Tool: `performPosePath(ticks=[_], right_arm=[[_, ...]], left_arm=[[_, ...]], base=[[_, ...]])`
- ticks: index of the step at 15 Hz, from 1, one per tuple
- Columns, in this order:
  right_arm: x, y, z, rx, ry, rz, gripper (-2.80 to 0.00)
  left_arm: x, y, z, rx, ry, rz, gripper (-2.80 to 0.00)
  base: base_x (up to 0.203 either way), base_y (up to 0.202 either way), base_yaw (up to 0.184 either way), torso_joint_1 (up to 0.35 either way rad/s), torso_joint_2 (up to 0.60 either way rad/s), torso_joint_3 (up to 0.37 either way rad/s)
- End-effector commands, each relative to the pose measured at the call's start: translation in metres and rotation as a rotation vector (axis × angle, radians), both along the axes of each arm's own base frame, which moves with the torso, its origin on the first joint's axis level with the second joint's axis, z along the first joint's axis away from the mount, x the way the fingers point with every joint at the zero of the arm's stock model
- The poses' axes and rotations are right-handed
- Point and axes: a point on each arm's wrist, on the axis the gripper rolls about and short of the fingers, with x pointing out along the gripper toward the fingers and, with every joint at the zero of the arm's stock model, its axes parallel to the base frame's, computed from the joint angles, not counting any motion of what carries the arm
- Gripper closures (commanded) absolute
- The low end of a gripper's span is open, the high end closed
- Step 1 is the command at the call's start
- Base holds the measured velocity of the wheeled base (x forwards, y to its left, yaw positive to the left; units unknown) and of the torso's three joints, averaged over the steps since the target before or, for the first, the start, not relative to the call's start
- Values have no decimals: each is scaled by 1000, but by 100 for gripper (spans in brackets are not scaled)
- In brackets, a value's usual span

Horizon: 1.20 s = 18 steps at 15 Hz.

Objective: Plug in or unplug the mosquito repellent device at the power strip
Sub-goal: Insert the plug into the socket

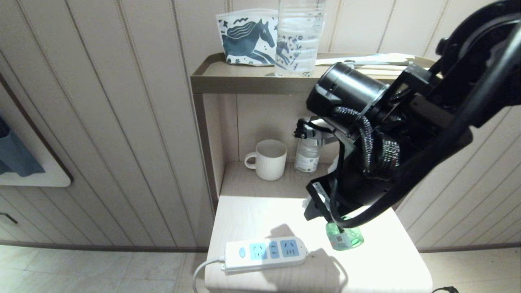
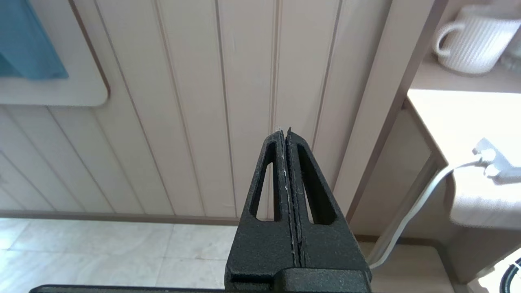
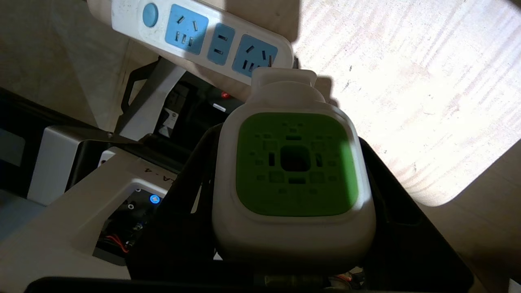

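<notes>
- Right gripper clamped on the mosquito repellent device, one black finger pressed against each side of its white body.
- In the right wrist view, device's green top plate faces the camera, its white plug end turned toward the power strip.
- In the head view, device's translucent green bottle hangs below the black gripper, in the air just past the strip's cordless end and apart from it; prongs in no socket.
- Power strip lies flat near the front edge of the white cabinet top, blue oval switch at the cord end, three light-blue socket panels beyond it.
- All three panels bare, nothing plugged into them.
- Grey-white cord leaves the switch end of the strip and drops over the cabinet edge.
- Right arm reaches in from above, crossing in front of the shelf behind the strip.
- On the lower shelf behind the strip: a ribbed white mug, handle turned away from the small clear bottle beside it.
- On the upper shelf above the strip: a tall clear water bottle in front of a white pouch with a blue horse print.
- Left gripper clenched with nothing between its fingers, held off to the cord side of the strip, facing the panelled wall.
</notes>
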Motion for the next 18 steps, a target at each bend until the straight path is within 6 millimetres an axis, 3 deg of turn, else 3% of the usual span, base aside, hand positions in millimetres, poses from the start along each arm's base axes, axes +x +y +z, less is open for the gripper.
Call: performPosePath(ticks=[1,7,13,15,18], right_arm=[[10,12,-18,-55,36,31,0],[21,30,-44,-133,66,149,0],[25,35,-65,-235,98,320,0],[16,35,-67,-270,107,408,0],[-3,29,-54,-285,66,518,0]], left_arm=[[0,0,0,-1,-1,0,0],[0,0,0,-1,-1,0,0],[0,0,0,-1,-2,-1,0],[0,0,1,1,-7,-1,0],[0,0,1,1,-11,0,0]], base=[[0,0,0,247,-529,-291],[0,0,0,241,-514,-274],[0,0,0,30,-60,-32],[0,0,0,0,0,0],[0,0,0,0,0,0]])
